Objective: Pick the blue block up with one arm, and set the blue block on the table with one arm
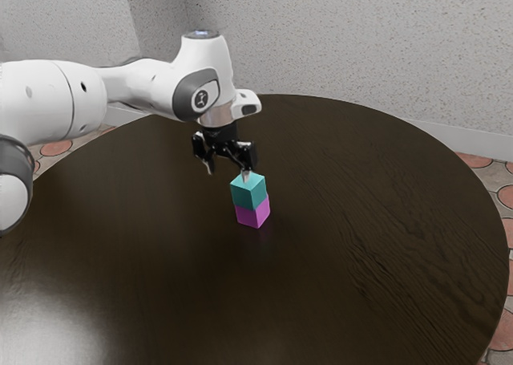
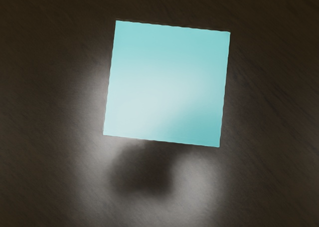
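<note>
Blue block (image 1: pixel 249 192), teal-looking, is sitting near the center of the exterior view, stacked directly on 1 pink block (image 1: pixel 253 212); the 2 are forming a short upright stack. Pink block is resting on the round dark table (image 1: pixel 385 212), which is filling most of the middle and lower frame. Black gripper (image 1: pixel 228 171) is hanging just above the stack and toward the exterior view's left, its 2 fingers standing apart. 1 fingertip is overlapping the blue top face in that view; can't tell if it is touching. Wrist view is showing the blue top face squarish and brightly lit, a dark soft shadow lying beside it. White arm (image 1: pixel 148 84) is reaching in from the left edge. Pale speckled wall (image 1: pixel 353 44) is running across the top, reddish floor tiles (image 1: pixel 506 196) showing at the right edge.
</note>
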Action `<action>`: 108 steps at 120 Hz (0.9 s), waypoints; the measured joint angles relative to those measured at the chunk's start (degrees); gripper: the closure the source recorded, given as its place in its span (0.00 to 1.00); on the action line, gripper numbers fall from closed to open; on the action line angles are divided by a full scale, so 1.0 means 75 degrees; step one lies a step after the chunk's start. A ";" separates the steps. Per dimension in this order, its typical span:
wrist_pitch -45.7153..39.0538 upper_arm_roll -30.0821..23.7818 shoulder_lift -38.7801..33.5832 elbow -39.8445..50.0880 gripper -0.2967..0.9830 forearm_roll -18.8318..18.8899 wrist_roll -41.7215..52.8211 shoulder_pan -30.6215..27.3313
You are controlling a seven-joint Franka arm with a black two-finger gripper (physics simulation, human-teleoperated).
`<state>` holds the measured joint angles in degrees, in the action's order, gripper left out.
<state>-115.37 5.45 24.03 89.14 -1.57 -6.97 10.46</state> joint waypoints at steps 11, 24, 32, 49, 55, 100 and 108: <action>-0.0090 -0.0321 0.0462 -0.0559 0.25 0.0046 -0.0076 -0.0266; -0.0152 -0.0693 0.0869 -0.0958 0.25 0.0130 -0.0144 -0.0564; -0.0177 -0.0824 0.0998 -0.1035 0.25 0.0255 -0.0168 -0.0652; -0.0217 -0.0878 0.1156 -0.1070 0.25 0.0375 -0.0190 -0.0731; -0.0226 -0.0886 0.1195 -0.1075 0.25 0.0394 -0.0195 -0.0748; -0.0183 -0.1002 0.1615 -0.1533 0.25 0.0428 -0.0186 -0.0832; -0.0175 -0.1032 0.1642 -0.1529 0.25 0.0430 -0.0182 -0.0831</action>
<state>-116.69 -2.28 36.34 77.67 1.66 -8.33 4.22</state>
